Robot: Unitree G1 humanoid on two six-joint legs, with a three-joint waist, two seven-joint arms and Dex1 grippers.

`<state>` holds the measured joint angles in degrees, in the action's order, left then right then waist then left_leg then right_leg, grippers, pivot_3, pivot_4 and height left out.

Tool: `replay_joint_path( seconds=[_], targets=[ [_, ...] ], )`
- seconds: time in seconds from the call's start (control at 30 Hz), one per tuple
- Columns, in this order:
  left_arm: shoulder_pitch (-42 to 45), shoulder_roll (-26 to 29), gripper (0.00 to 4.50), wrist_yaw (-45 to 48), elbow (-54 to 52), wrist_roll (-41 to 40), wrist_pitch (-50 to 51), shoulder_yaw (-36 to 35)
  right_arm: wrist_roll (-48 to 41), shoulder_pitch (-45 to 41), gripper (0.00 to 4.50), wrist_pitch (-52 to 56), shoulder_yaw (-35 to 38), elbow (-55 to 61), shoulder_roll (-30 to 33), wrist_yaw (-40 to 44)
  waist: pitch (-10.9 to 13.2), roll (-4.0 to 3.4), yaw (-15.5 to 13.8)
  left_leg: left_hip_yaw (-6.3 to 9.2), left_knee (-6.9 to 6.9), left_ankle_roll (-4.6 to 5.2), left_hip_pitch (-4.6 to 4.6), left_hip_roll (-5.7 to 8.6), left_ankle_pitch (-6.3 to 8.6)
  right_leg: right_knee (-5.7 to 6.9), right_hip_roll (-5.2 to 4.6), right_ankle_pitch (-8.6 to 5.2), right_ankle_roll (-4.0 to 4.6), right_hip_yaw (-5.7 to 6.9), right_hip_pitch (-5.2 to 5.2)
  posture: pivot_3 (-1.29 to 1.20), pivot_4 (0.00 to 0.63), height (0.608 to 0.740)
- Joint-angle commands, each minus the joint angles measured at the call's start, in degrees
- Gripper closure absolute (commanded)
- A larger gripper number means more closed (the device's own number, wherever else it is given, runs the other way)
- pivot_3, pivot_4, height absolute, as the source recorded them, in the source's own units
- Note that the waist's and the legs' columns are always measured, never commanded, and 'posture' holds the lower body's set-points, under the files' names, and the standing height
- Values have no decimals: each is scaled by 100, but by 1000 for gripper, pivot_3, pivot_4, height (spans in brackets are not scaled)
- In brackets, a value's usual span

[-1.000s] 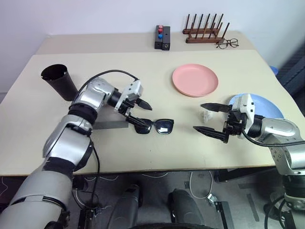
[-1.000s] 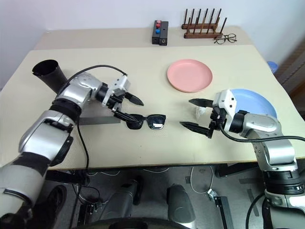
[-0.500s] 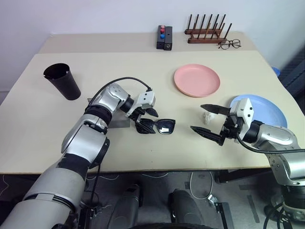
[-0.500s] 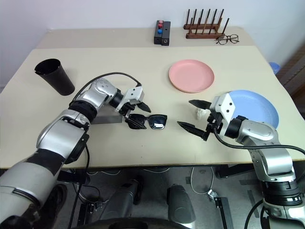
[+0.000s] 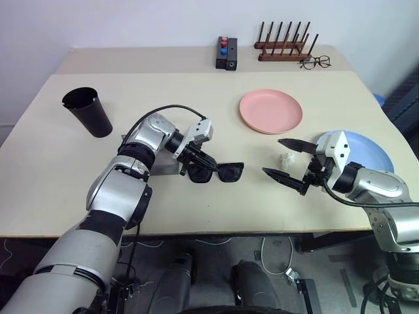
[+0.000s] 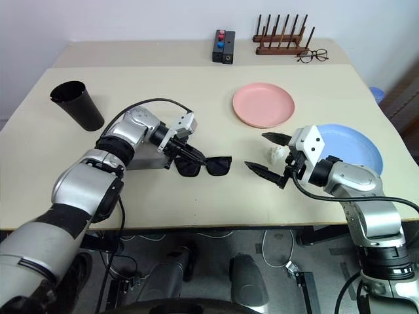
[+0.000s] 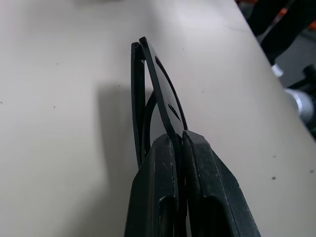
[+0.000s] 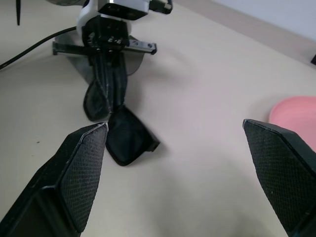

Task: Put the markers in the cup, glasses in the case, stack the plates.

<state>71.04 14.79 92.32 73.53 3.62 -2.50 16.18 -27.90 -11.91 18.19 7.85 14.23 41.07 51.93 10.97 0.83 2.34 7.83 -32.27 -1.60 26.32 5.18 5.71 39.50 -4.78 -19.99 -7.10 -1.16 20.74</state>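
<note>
- The left gripper (image 5: pixel 203 162) is reaching toward the middle of the tabletop (image 5: pixel 196 104), its fingers (image 7: pixel 197 187) pinching the frame of the black sunglasses (image 5: pixel 219 173).
- The sunglasses are resting on the tabletop in its front half, their free lens sticking out toward 3 o'clock from the pinched end.
- The grey case (image 6: pixel 145 160) is lying flat just at 9 o'clock of the sunglasses, mostly hidden under the left forearm.
- The right gripper (image 5: pixel 291 161) is hovering at 3 o'clock of the sunglasses, well apart from them, its fingers (image 8: pixel 81 170) spread wide and holding nothing.
- A small white object (image 5: pixel 285 159) is sitting between those spread fingers on the tabletop; what it is cannot be told.
- The blue plate (image 5: pixel 374 153) is lying at 3 o'clock behind the right wrist.
- The pink plate (image 5: pixel 270 110) is sitting at 1 o'clock of the sunglasses, apart from the blue one.
- The black cup (image 5: pixel 88 112) is standing upright at 10 o'clock, far left.
</note>
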Motion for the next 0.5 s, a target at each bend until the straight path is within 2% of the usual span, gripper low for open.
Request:
replay_joint_path(
  seconds=[0.03,0.2,0.37,0.5],
  targets=[
    [283,26,4481,18,-112,-177,516,-36,51,-135,0,-158,8,-3,-74,-10,0,1,-1,1,0,0,2,0,0,0,0,0,0,1,2,0,150,740],
    [570,236,4481,18,-376,-610,1023,163,120,-222,0,-229,-50,-99,-136,17,2,2,9,3,-1,0,9,1,0,0,1,0,0,3,7,0,150,740],
    [749,964,4481,18,-977,-1313,1230,864,193,-328,0,-320,-102,-230,-194,62,3,1,35,3,9,0,9,-2,0,1,3,0,0,0,15,0,150,740],
    [770,1728,4481,18,-967,-1460,906,1313,222,-389,0,-374,-160,-301,-260,88,3,1,31,0,12,-1,9,-2,0,0,3,0,1,-5,18,0,150,740]
  ],
)
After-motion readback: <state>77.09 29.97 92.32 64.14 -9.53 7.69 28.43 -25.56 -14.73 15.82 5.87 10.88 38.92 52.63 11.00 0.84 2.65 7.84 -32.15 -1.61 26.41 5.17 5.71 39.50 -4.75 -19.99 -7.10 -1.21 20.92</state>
